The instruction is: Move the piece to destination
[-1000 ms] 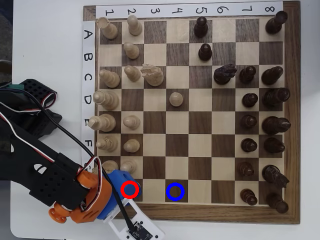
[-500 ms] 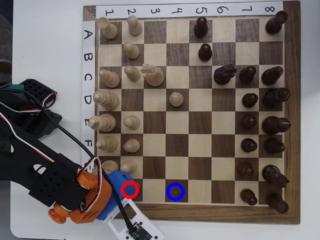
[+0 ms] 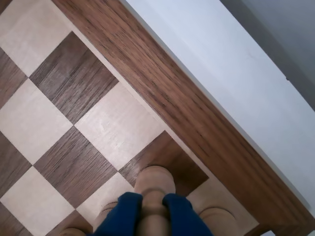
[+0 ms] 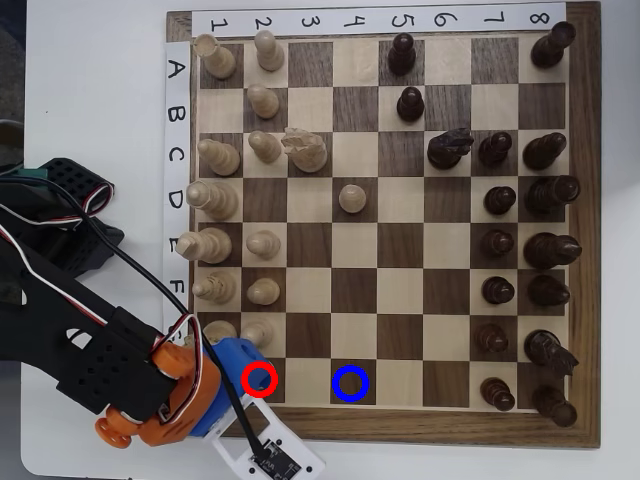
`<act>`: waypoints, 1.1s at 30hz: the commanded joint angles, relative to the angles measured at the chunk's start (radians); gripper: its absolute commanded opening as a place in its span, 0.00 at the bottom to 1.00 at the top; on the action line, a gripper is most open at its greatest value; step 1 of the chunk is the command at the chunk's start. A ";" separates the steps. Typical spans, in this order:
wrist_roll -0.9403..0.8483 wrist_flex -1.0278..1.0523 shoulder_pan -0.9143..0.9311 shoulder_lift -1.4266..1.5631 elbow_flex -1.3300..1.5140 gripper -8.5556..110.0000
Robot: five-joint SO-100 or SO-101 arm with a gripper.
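In the wrist view, the piece [image 3: 154, 180], a cream pawn with a round head, stands on a dark square in the board's corner region. My gripper [image 3: 150, 215] has its blue fingers [image 3: 123, 212] pressed against both sides of the pawn's neck, shut on it. In the overhead view my gripper [image 4: 248, 366] sits over the red-ringed square [image 4: 259, 380] at the board's lower left and hides the pawn. The destination [image 4: 350, 383], a dark square with a blue ring, lies two squares to the right in the same bottom row and holds nothing.
Cream pieces [image 4: 258, 331] crowd the two left columns just above the gripper, and two show beside the pawn in the wrist view. A lone cream pawn [image 4: 351, 198] stands mid-board. Dark pieces [image 4: 497, 393] fill the right side. The board's wooden rim [image 4: 400, 422] runs below.
Almost nothing differs; the arm's wrist end has shifted very slightly at the bottom edge of the board, and all pieces stand where they were.
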 commanded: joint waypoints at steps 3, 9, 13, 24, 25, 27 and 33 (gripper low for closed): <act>0.041 0.064 0.002 0.161 -0.258 0.07; 0.051 0.109 -0.002 0.152 -0.360 0.07; 0.052 0.150 0.003 0.150 -0.436 0.07; 0.049 0.307 -0.017 0.144 -0.686 0.07; 0.052 0.316 -0.023 0.140 -0.707 0.07; 0.061 0.339 -0.034 0.121 -0.761 0.07; 0.087 0.377 -0.078 0.031 -0.900 0.07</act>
